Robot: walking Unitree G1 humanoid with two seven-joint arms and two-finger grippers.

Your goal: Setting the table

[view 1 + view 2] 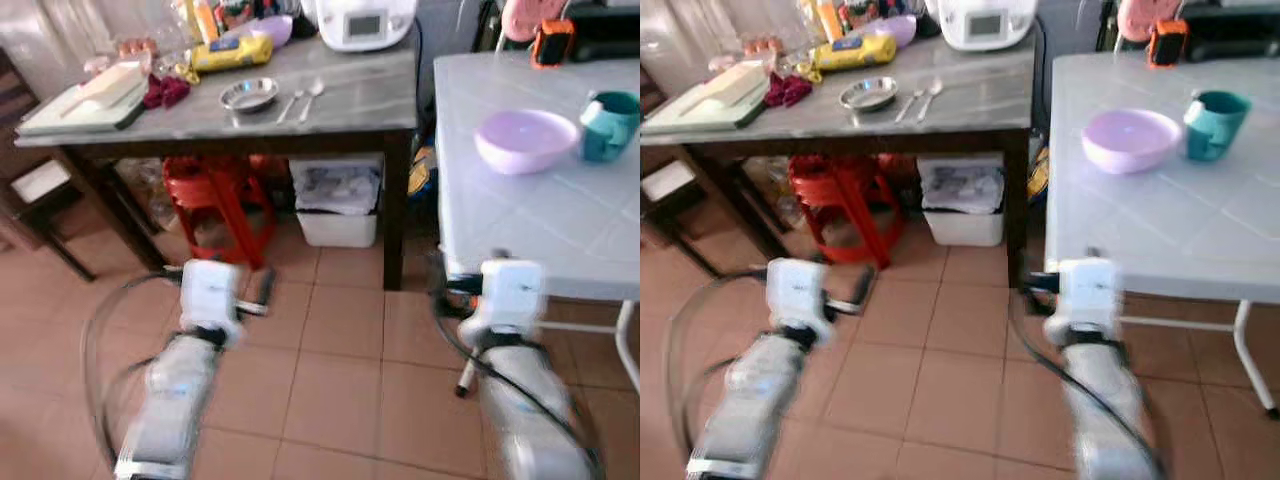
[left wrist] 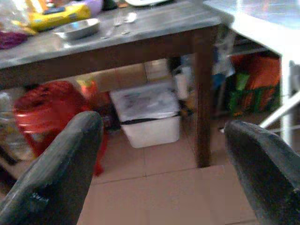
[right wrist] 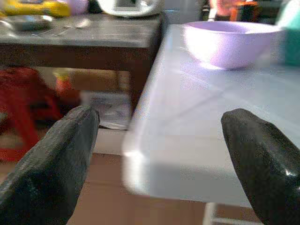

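I am holding my left gripper (image 2: pixel 161 154) just above table height, fingers spread wide and empty, aiming under the dark table (image 1: pixel 350 100) whose front edge carries a steel dish (image 1: pixel 248 95) and two spoons (image 1: pixel 303 97). My right gripper (image 3: pixel 159 154), equally wide and empty, is pointing at the white table (image 1: pixel 560 220)'s near corner; the lilac bowl (image 1: pixel 526 139) and teal mug (image 1: pixel 607 125) are sitting toward its far edge.

Nothing can be read — the yellow packet (image 1: pixel 231 51) and the white appliance's (image 1: pixel 362 22) small display are too blurred to make out.
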